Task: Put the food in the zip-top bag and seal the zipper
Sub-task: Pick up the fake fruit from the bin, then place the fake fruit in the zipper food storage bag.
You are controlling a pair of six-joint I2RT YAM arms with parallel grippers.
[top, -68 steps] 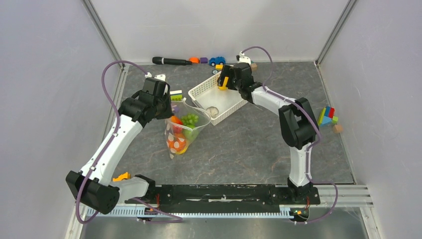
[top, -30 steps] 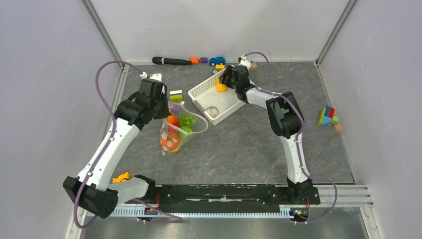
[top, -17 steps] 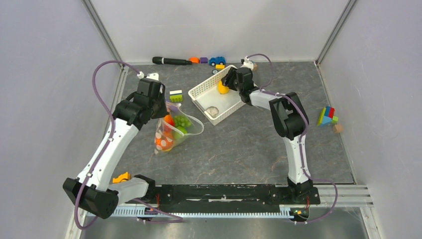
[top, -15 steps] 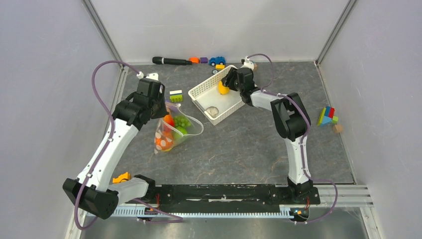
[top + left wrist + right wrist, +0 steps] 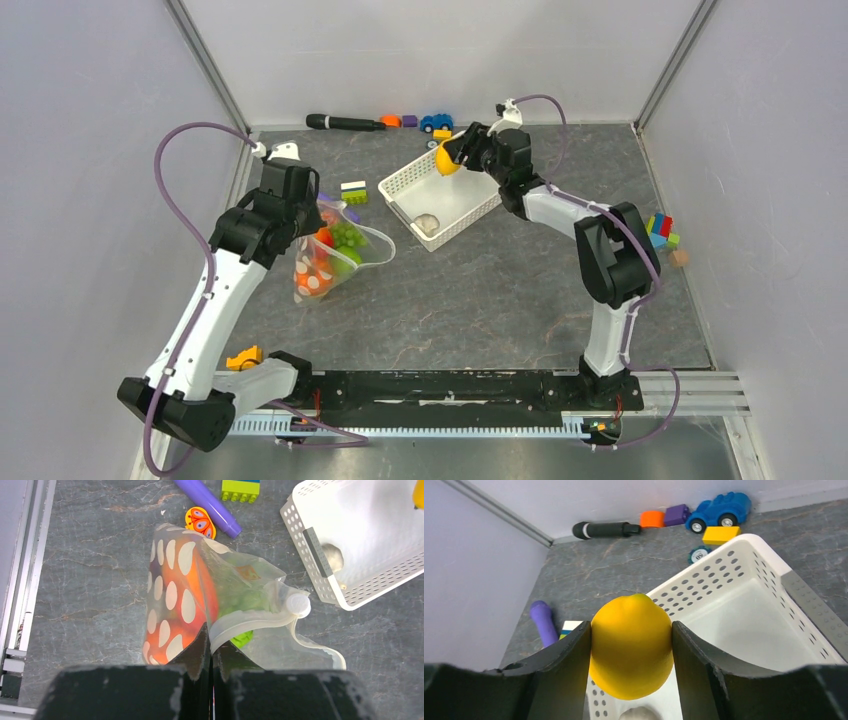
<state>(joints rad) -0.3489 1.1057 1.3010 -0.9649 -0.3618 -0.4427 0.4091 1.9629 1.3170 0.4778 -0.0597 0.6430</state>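
Two fingers (image 5: 564, 665) partly covering yellow fruit (image 5: 631, 647), food (image 5: 200, 597) blurred inside zip-top bag (image 5: 170, 560)

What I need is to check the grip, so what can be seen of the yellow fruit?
The fruit is a glossy yellow, lemon-like piece of smooth plastic, roundish with a small nub on top. The right pincer is shut on it, one black finger pressed to each side. It hangs over the far left corner of the white basket, touching nothing else visible. Its underside is hidden.
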